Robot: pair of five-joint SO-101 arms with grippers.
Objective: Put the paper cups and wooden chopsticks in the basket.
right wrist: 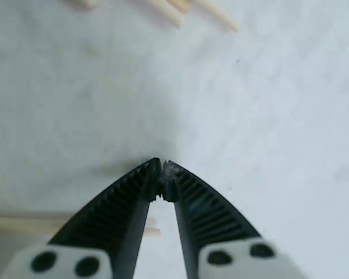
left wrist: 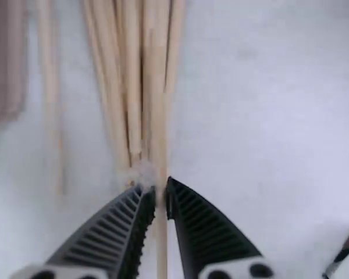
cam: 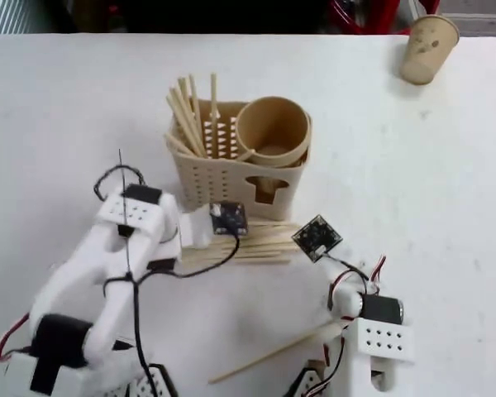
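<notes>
The thin pale wooden chopsticks (cam: 248,246) lie bundled just in front of the beige perforated plastic basket (cam: 223,178). They look light, stiff and smooth, likely to roll or pivot, so best pinched mid-length. The left gripper (left wrist: 161,186) is nipped on one stick; the right gripper (right wrist: 161,164) is closed on nothing

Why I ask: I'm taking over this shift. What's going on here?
Two robot arms are loading a basket. It already holds one paper cup and several chopsticks. The left claw is closed on a chopstick from the pile lying in front of the basket. The right claw is shut over bare table near a stray chopstick. A second cup is near the table's far edge.
</notes>
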